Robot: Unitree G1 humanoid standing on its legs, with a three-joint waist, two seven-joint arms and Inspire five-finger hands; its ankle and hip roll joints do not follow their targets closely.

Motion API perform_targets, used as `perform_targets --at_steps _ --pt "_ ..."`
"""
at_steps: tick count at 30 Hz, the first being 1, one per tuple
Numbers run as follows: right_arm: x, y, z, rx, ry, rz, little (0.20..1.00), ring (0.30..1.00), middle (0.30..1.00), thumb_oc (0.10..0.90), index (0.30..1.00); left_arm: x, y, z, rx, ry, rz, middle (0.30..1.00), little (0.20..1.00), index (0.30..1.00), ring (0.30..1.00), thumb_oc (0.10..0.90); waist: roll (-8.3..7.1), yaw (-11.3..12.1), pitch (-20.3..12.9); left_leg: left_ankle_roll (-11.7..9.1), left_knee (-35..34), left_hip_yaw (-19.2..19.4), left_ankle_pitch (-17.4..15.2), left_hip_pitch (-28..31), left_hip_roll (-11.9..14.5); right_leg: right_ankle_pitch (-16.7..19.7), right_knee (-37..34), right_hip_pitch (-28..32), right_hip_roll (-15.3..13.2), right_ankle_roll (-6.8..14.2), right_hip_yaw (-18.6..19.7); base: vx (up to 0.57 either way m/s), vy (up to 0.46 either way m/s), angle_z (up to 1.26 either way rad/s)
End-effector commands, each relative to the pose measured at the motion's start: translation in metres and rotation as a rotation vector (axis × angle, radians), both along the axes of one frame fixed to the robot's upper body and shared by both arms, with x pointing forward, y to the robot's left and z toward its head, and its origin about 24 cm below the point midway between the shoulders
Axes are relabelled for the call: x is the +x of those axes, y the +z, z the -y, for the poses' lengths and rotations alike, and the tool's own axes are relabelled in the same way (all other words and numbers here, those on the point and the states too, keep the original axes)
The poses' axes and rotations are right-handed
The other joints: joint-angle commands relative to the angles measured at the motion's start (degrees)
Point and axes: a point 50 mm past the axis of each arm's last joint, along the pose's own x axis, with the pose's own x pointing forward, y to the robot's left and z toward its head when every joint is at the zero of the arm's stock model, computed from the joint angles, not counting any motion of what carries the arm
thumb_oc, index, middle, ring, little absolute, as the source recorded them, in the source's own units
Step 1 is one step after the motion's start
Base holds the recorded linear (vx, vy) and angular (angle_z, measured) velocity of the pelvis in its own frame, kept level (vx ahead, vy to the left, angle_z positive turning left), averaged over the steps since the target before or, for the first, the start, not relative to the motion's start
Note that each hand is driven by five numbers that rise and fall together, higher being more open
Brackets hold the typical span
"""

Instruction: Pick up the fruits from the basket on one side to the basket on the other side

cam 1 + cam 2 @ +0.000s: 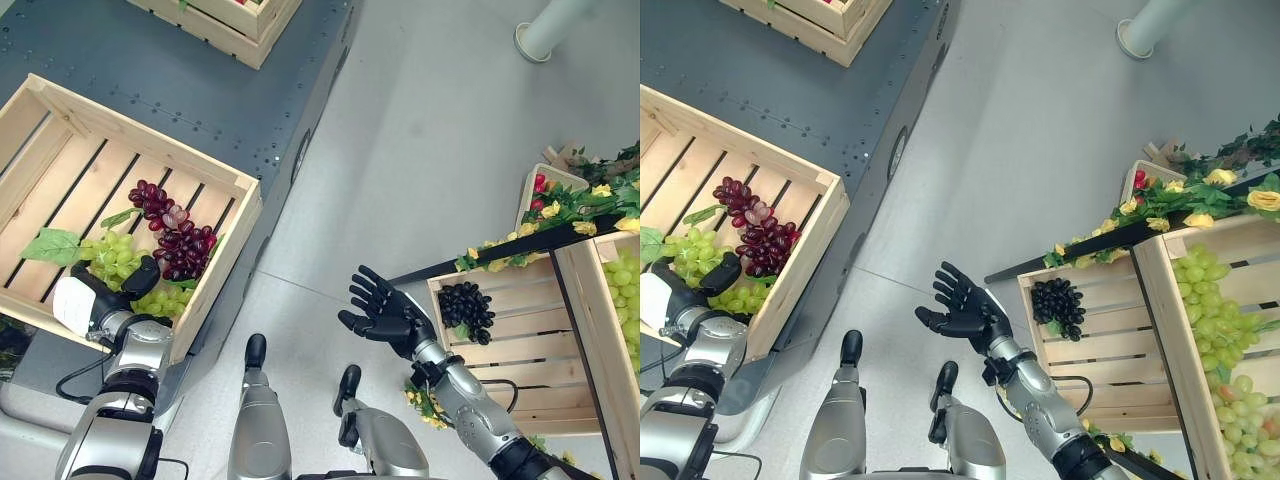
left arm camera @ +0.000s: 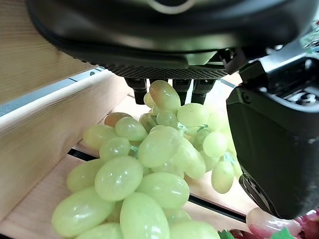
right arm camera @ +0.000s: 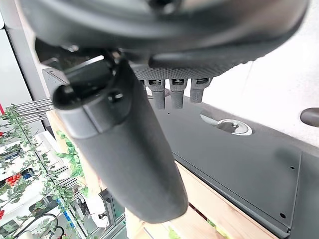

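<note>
- Two wooden crates concern this task: the left crate (image 1: 235, 235) on the dark platform (image 1: 200, 70) at the robot's left, and the right crate (image 1: 520, 350) low at its right, beside a taller crate of green grapes (image 1: 625, 290).
- Left crate contents: a bunch of green grapes (image 1: 125, 262) with a leaf (image 1: 52, 245) near its front wall, and a bunch of red grapes (image 1: 178, 235) just beside it, touching or nearly so.
- Right crate contents: one bunch of black grapes (image 1: 466, 308) lying on the slats.
- Left hand (image 1: 120, 295): reaches over the front wall of the left crate and sits at the green grapes. The left wrist view shows the bunch (image 2: 154, 164) between the thumb and the fingers (image 2: 137, 87), with the fingers coming down from above; whether they have closed on it cannot be told from these pictures.
- Right hand (image 1: 385, 312): held over the floor (image 1: 430, 150) between the two crates, palm turned inward, fingers spread and straight, carrying nothing.
- Step in hand, as judged: the grasp of the green bunch in the left crate, ahead of a transfer to the right crate.
- Next move calls for: a firm closure round the upper part of the bunch, then a lift high enough to clear the crate's front wall.
- Caution: the red grapes lie close and could be dragged along; the raised right hand is well away from the bunch.
</note>
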Motion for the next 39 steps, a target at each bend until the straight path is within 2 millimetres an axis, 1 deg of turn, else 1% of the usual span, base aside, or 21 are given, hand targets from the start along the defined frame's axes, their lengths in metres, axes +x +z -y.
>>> perform_targets --at_steps 1,13,14,15,16,17,18,30,33,35,36,39 --pt "0.009 0.041 -0.006 0.064 -0.001 0.189 0.9 0.9 0.9 0.8 0.9 -0.019 -0.043 0.009 -0.14 0.034 -0.198 0.9 0.9 0.9 0.9 0.8 0.39 -0.9 -0.7 4.1 4.2 3.6 -6.1 -1.3 -4.6 1.5 6.0 -6.1 3.9 -2.3 -1.0 0.0 0.0 0.0" --pt "0.013 0.045 -0.01 0.058 0.004 0.203 0.9 0.9 0.9 0.8 0.9 -0.022 -0.049 0.008 -0.206 0.05 -0.321 0.9 0.9 0.9 0.9 0.8 -0.2 -1.2 -0.5 4.1 3.6 3.6 -5.8 -1.4 -4.5 1.8 5.9 -6.6 4.1 -2.3 -1.0 0.0 0.0 0.0" --pt "0.013 0.045 -0.01 0.058 0.005 0.203 0.9 0.9 0.9 0.8 0.9 -0.022 -0.049 0.007 -0.209 0.046 -0.329 0.667 0.667 0.667 0.667 0.645 -0.22 -1.3 -0.5 4.1 3.5 3.6 -5.7 -1.4 -4.5 1.8 5.9 -6.7 4.1 -2.3 -0.9 0.0 0.0 0.0" --pt "0.013 0.045 -0.01 0.057 0.005 0.202 0.9 0.9 0.9 0.8 0.9 -0.022 -0.049 0.007 -0.209 0.046 -0.332 0.629 0.629 0.629 0.629 0.62 -0.22 -1.3 -0.6 4.1 3.6 3.6 -5.7 -1.5 -4.5 1.9 6.0 -6.7 4.1 -2.3 -0.9 0.0 0.0 0.0" --pt "0.014 0.046 -0.01 0.056 0.006 0.202 0.9 0.9 0.9 0.8 0.9 -0.021 -0.049 0.006 -0.21 0.046 -0.339 0.484 0.484 0.484 0.484 0.522 -0.26 -1.4 -0.5 4.1 3.5 3.7 -5.7 -1.5 -4.5 1.9 6.1 -6.8 4.1 -2.3 -0.9 0.0 0.0 0.0" --pt "0.014 0.046 -0.01 0.055 0.006 0.202 0.9 0.9 0.9 0.8 0.9 -0.021 -0.049 0.006 -0.21 0.045 -0.341 0.422 0.422 0.422 0.422 0.482 -0.28 -1.4 -0.5 4.2 3.5 3.7 -5.7 -1.5 -4.5 1.9 6.1 -6.9 4.1 -2.3 -0.9 0.0 0.0 0.0" --pt "0.015 0.046 -0.01 0.054 0.006 0.202 0.9 0.9 0.9 0.8 0.9 -0.021 -0.049 0.006 -0.216 0.042 -0.349 0.3 0.3 0.3 0.3 0.4 -0.25 -1.5 -0.4 4.2 3.6 3.7 -5.7 -1.6 -4.5 1.9 6.1 -7.0 4.1 -2.3 -0.8 0.0 0.0 0.0" --pt "0.015 0.047 -0.012 0.046 0.005 0.206 0.9 0.9 0.9 0.8 0.9 -0.019 -0.051 0.008 -0.231 0.029 -0.353 0.3 0.3 0.3 0.3 0.4 -0.04 -1.8 -0.4 4.2 3.3 3.8 -5.7 -1.3 -4.6 2.0 6.0 -7.1 4.0 -2.3 -0.8 0.0 0.0 0.0" --pt "0.014 0.046 -0.011 0.047 0.006 0.207 0.9 0.9 0.9 0.8 0.9 -0.018 -0.048 0.008 -0.217 0.03 -0.306 0.3 0.3 0.3 0.3 0.4 -0.04 -1.8 -0.5 4.2 3.0 3.8 -5.7 -1.0 -4.6 1.9 6.0 -6.9 4.0 -2.2 -0.8 0.0 0.0 0.0" --pt "0.013 0.045 -0.01 0.05 0.008 0.205 0.9 0.9 0.9 0.8 0.9 -0.013 -0.042 0.008 -0.186 0.025 -0.212 0.3 0.3 0.3 0.3 0.4 0.09 -1.7 -0.9 4.1 2.5 3.8 -5.7 -0.4 -4.6 1.8 5.7 -6.4 3.9 -2.2 -0.9 0.0 0.0 0.0" --pt "0.013 0.045 -0.01 0.051 0.008 0.205 0.9 0.9 0.9 0.8 0.9 -0.013 -0.042 0.008 -0.183 0.025 -0.205 0.3 0.3 0.3 0.3 0.4 0.1 -1.7 -0.9 4.1 2.5 3.8 -5.7 -0.4 -4.7 1.8 5.7 -6.4 3.9 -2.2 -0.9 0.0 0.0 0.0" --pt "0.01 0.042 -0.008 0.056 0.003 0.198 0.9 0.9 0.9 0.8 0.9 -0.008 -0.031 0.008 -0.149 0.022 -0.055 0.3 0.3 0.3 0.3 0.4 0.48 -1.5 -1.6 4.1 1.9 3.6 -5.8 0.5 -4.8 1.5 5.4 -5.7 3.8 -2.3 -1.1 0.0 -0.01 0.0"
